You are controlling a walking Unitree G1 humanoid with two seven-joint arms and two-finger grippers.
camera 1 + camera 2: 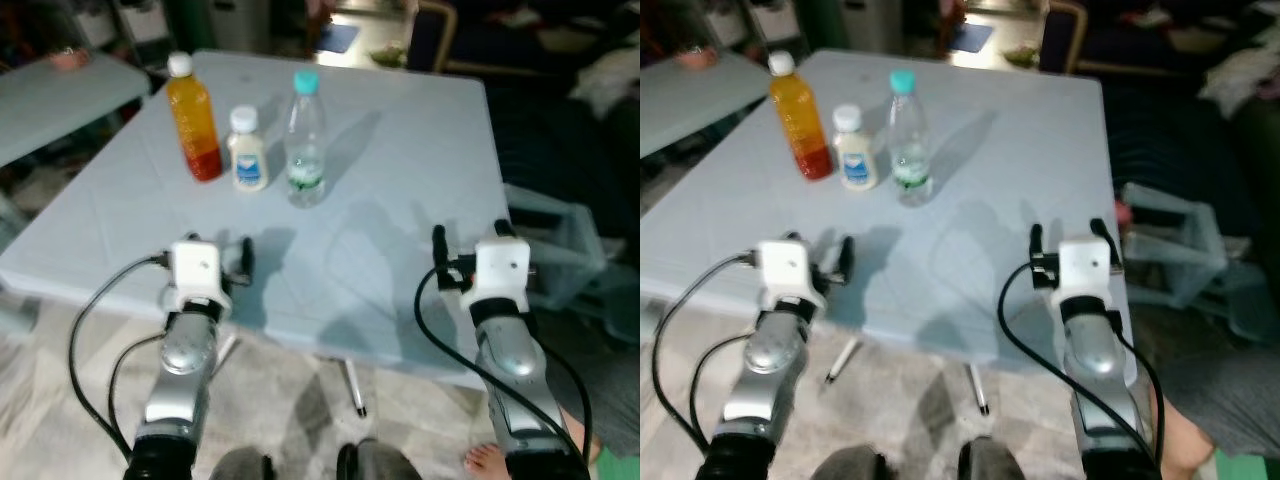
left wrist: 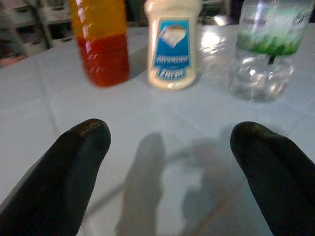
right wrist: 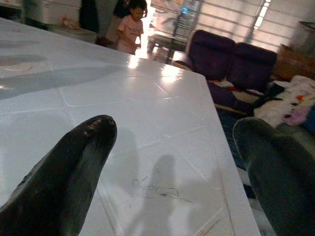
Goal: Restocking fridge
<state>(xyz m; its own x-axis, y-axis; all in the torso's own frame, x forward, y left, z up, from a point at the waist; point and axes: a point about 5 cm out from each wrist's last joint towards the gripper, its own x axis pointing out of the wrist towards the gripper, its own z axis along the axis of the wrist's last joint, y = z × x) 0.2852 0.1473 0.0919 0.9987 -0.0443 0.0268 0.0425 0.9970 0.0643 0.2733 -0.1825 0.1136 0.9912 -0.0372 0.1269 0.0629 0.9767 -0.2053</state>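
With three bottles packed in a row on the white table (image 1: 420, 150), easy to knock one while reaching: orange juice bottle (image 1: 194, 120), small white bottle (image 1: 246, 149), clear water bottle (image 1: 306, 140), each just beside the next. Left gripper (image 2: 170, 162) low over the near table edge, fingers spread wide, holding nothing, aimed at the row. Right gripper (image 3: 182, 167) likewise wide open and empty, well apart from the bottles.

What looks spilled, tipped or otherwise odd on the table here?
Nothing stands out. The orange bottle, white bottle and water bottle stand upright and capped in a row on the table. Both grippers, left and right, are open and hold nothing.
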